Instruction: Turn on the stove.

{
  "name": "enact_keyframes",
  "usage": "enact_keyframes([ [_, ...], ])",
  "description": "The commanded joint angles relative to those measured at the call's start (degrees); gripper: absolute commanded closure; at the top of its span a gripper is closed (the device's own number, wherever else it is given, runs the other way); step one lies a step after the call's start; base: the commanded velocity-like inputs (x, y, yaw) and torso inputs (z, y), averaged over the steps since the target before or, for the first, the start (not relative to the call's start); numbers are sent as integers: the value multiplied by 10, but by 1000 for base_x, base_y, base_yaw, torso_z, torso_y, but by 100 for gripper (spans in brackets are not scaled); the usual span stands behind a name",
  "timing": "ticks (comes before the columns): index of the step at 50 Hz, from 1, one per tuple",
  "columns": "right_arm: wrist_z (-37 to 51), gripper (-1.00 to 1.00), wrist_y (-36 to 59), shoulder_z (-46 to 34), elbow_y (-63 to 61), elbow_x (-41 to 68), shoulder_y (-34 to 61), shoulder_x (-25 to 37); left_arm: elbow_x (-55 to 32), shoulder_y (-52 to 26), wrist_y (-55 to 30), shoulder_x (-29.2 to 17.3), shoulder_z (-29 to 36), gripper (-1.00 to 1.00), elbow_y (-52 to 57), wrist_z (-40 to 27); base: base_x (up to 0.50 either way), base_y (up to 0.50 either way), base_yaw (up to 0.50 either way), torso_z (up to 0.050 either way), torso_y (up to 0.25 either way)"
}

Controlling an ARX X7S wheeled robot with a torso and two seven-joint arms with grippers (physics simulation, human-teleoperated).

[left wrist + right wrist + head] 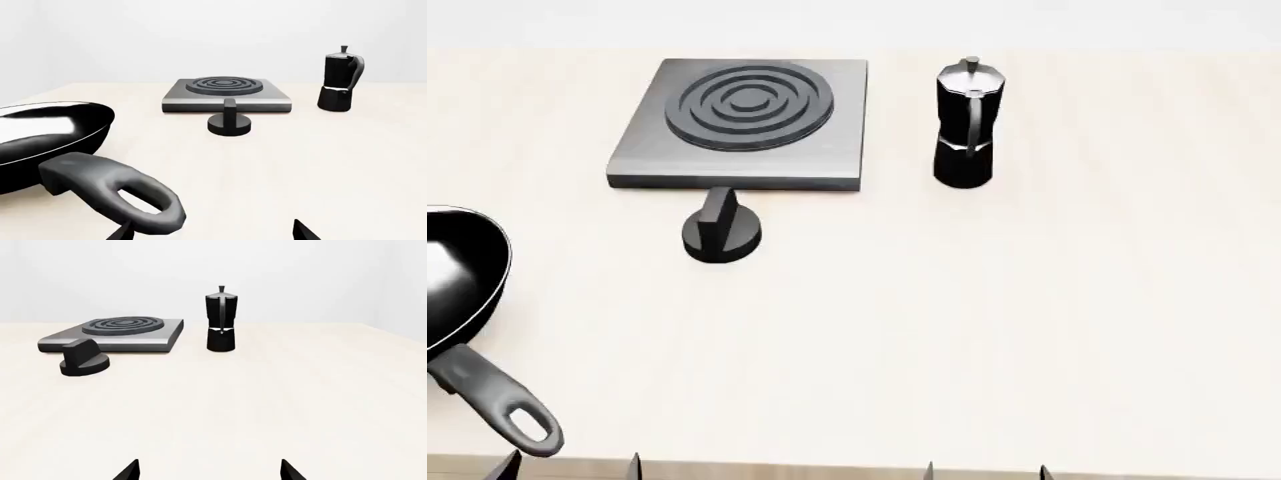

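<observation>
The stove (pixel 747 125) is a flat grey metal slab with dark concentric rings at the far middle-left of the table, also seen in the wrist views (pixel 227 95) (pixel 113 335). Its round black finned knob (pixel 722 230) (pixel 229 121) (pixel 83 361) stands just in front of the slab. My left gripper (pixel 571 468) (pixel 213 234) sits open at the table's near edge, well short of the knob, with the pan handle beside one fingertip. To its right, my right gripper (pixel 985 472) (pixel 210 471) is open and holds nothing.
A black frying pan (pixel 454 285) (pixel 47 135) lies at the near left, its looped handle (pixel 507 405) (pixel 117 192) pointing toward my left gripper. A black moka pot (pixel 968 122) (pixel 340 80) (pixel 220 320) stands right of the stove.
</observation>
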Motion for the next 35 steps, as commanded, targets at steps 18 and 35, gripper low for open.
enact_keyframes([
  [18,61,-100,35,-40,-16,11,-1,34,-27,8,-3,-35,39,-100,19,-45,0,0,0,0,0],
  [35,76,-100,205,-64,-229,7,-16,59,-21,26,-133,-60,59,-100,179,-68,0,0,0,0,0],
])
